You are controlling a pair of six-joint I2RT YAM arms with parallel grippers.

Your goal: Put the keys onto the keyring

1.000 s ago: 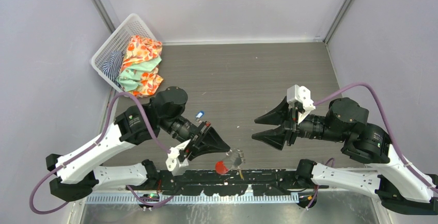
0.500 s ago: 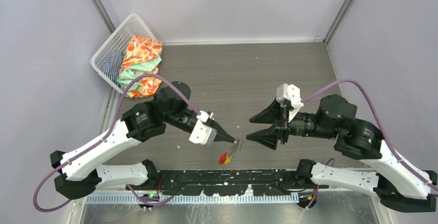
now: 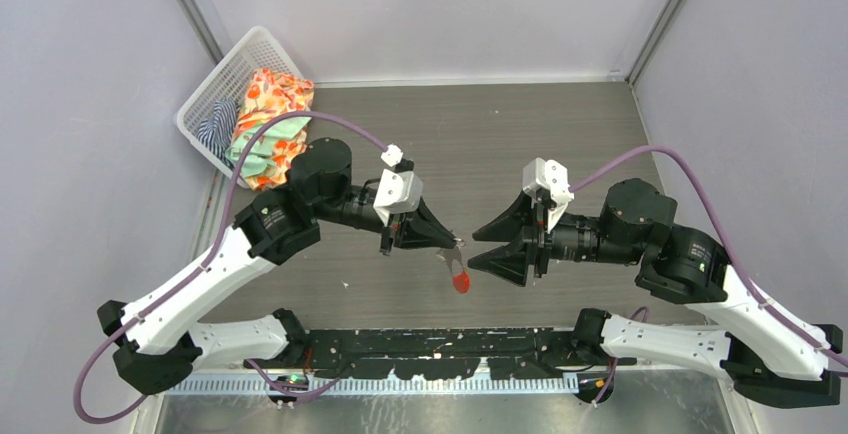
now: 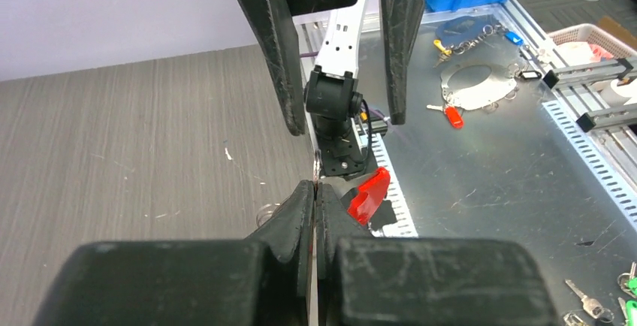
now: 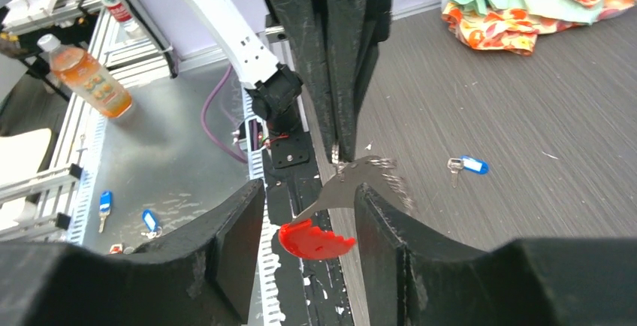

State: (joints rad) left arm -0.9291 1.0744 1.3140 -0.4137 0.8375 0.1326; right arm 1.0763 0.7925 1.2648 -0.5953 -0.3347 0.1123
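The black two-fingered left end effector is seen pressed together, clamped on the small grey metal ring-and-chain keyring, which is held up over the near part of the dark grey wood-grain worktop. In the left wrist view the fingertips are shut with no gap, a loop of grey metal showing just above them, and the flat red oval plastic tag is hung tilted just to their right.

The black right end effector is pointed at the left one, tip to tip, with its jaws apart. Seen from its own wrist, the metal cluster and the dangling tag are framed between its two fingers; whether either finger touches the keyring cannot be told.

A tiny metal key with a blue plastic head is seen lying flat on the worktop, well apart from the keyring and free of both end effectors.

A white plastic lattice basket is set at the far left corner, holding crumpled orange-flowered, mint and striped cloths.
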